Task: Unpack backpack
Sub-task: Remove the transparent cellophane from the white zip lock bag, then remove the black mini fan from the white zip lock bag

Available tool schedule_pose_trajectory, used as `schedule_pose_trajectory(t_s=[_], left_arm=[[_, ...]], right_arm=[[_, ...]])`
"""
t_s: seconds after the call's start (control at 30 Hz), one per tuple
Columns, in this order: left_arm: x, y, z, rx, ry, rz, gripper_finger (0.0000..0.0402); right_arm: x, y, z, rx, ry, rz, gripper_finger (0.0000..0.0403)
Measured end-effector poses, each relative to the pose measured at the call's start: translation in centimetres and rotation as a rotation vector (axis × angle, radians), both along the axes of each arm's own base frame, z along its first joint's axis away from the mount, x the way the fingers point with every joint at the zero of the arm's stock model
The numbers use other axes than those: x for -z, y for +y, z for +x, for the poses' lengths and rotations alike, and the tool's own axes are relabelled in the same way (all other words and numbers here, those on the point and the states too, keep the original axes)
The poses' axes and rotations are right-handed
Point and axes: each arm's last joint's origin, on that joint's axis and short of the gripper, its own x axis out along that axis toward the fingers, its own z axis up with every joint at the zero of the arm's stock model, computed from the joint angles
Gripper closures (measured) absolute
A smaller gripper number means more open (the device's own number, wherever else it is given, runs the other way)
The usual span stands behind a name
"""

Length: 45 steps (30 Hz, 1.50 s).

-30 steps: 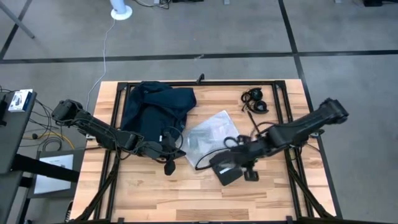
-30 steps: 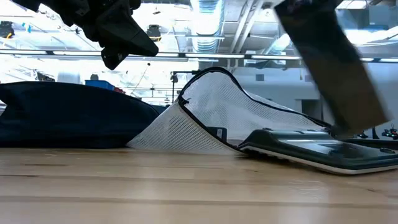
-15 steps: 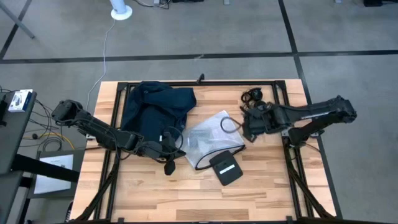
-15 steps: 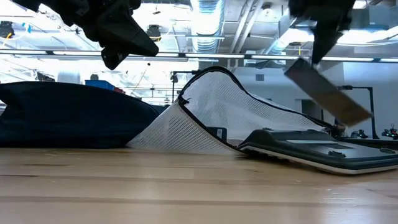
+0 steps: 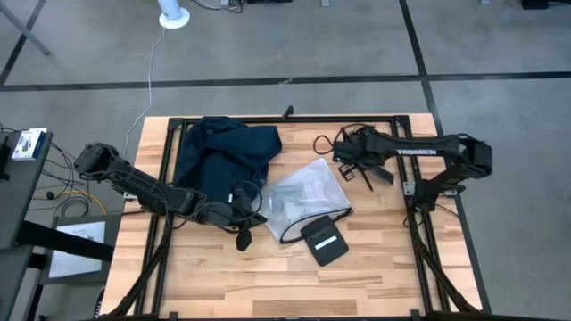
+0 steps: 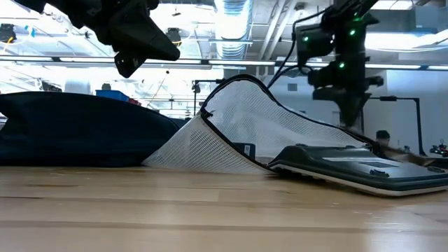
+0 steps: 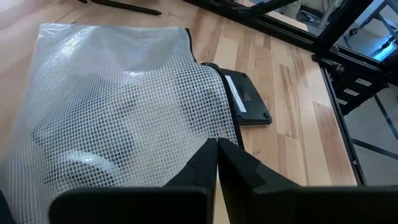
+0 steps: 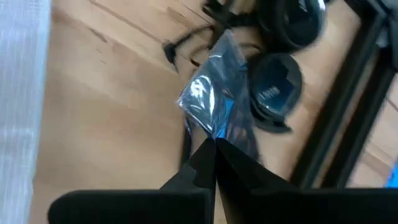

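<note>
Wooden table (image 5: 223, 276): backpack (image 5: 221, 152) just beside left fingers (image 5: 241, 239).

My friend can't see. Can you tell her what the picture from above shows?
A wooden table holds a navy backpack, a clear mesh bag and a flat black device. The left gripper hangs beside the backpack; the right gripper is near the headphones.
</note>
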Motion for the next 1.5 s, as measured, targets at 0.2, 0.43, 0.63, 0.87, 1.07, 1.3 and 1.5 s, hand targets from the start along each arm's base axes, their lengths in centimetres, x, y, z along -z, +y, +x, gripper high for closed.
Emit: schedule_pose_trajectory(t_s=[0.2, 0.43, 0.63, 0.87, 1.07, 1.3, 1.5], left_arm=[[0.0, 0.0, 0.0, -0.001, 0.001, 0.0, 0.0402], [0.0, 0.0, 0.0, -0.002, -0.003, -0.003, 0.0402], [0.0, 0.0, 0.0, -0.003, 0.004, 0.001, 0.0402], [0.1, 0.4, 0.1, -0.019, 0.008, 0.005, 0.0402], [0.8, 2.0, 0.1, -0.074, 0.092, 0.035, 0.0402], [2.5, 5.0, -0.9, -0.205, 0.325, 0.063, 0.0402], [2.5, 7.7, -0.4, -0.28, 0.32, -0.008, 0.0402]], right_arm=[[0.0, -0.3, 0.3, -0.07, 0.019, -0.001, 0.0346], [-3.2, 0.8, -0.2, -0.139, -0.092, -0.003, 0.0274], [-5.4, 4.3, -0.6, -0.286, -0.277, 0.135, 0.0255], [-6.6, 9.9, -0.8, -0.455, -0.403, 0.184, 0.0264], [-5.0, 14.9, -0.2, -0.696, -0.542, 0.214, 0.027], [-1.9, 18.3, 0.5, -0.895, -0.877, 0.137, 0.027], [2.1, 17.8, 0.4, -0.791, -0.942, 0.046, 0.0273]])
